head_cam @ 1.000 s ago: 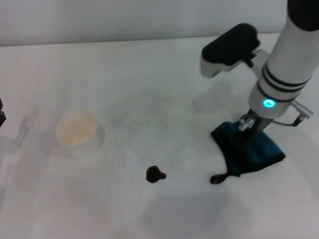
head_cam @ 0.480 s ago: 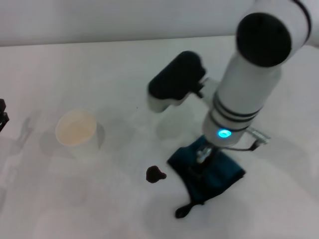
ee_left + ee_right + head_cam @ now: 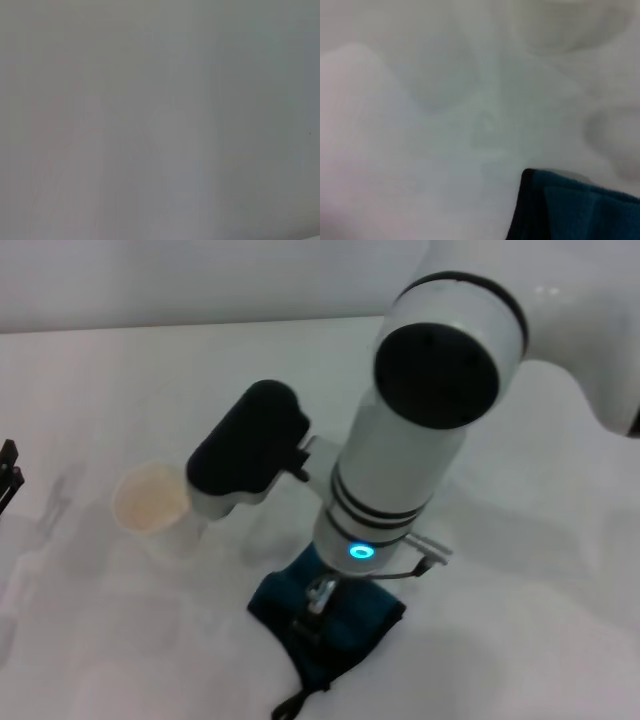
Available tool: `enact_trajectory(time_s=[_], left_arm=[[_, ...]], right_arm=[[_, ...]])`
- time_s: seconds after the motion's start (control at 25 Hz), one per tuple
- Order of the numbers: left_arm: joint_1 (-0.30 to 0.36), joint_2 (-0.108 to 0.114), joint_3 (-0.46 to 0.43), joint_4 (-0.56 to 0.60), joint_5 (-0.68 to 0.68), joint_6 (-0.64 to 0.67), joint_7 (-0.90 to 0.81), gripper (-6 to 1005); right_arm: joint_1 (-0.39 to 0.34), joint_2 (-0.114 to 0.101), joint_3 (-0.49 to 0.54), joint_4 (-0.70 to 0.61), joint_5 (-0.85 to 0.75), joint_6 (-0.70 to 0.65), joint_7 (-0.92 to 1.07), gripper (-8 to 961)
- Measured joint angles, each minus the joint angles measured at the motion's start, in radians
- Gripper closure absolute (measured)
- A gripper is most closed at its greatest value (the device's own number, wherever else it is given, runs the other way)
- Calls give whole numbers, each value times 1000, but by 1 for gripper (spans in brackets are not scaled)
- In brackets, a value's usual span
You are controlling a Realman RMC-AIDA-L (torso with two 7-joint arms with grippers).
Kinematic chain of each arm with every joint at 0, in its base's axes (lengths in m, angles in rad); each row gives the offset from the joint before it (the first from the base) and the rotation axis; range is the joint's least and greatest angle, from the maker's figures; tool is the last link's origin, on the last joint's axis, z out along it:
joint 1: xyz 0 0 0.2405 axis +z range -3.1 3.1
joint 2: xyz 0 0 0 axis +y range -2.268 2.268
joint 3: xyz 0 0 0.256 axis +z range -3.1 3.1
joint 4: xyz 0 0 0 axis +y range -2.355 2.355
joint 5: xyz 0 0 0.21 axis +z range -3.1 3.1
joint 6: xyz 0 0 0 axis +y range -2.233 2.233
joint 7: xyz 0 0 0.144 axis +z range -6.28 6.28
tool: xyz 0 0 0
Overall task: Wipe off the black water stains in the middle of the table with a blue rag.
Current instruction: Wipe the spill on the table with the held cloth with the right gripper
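My right gripper (image 3: 318, 608) is shut on the blue rag (image 3: 345, 635) and presses it down on the white table (image 3: 520, 640) at the middle front. The rag lies bunched under the gripper, and its black loop (image 3: 288, 706) trails toward the front edge. The black water stain is hidden; the rag and arm cover the spot where it lay. A black-edged corner of the rag shows in the right wrist view (image 3: 580, 212). My left gripper (image 3: 8, 475) is parked at the far left edge. The left wrist view shows only bare pale surface.
A pale, shallow round cup (image 3: 148, 500) stands on the table left of the right arm, close to the arm's black wrist housing (image 3: 248, 445). The right arm's big white body (image 3: 420, 430) fills the middle and right of the head view.
My right arm has dragged the rag leftward and toward the front, from the right side of the table onto the place where the dark stain lay. The stain is no longer visible.
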Motion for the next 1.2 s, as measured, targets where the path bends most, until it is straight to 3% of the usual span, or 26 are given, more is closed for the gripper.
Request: enact_trajectory(time_s=[0.24, 0.64, 1.2], left_arm=[[0, 0, 0, 0, 0, 0, 0, 123], [0, 0, 0, 0, 0, 0, 0, 123], [2, -2, 0, 1, 0, 0, 0, 124]], right_arm=[[84, 0, -83, 77, 86, -74, 1, 882], [152, 0, -67, 189, 62, -77, -7, 884], [146, 0, -67, 181, 65, -85, -7, 886]])
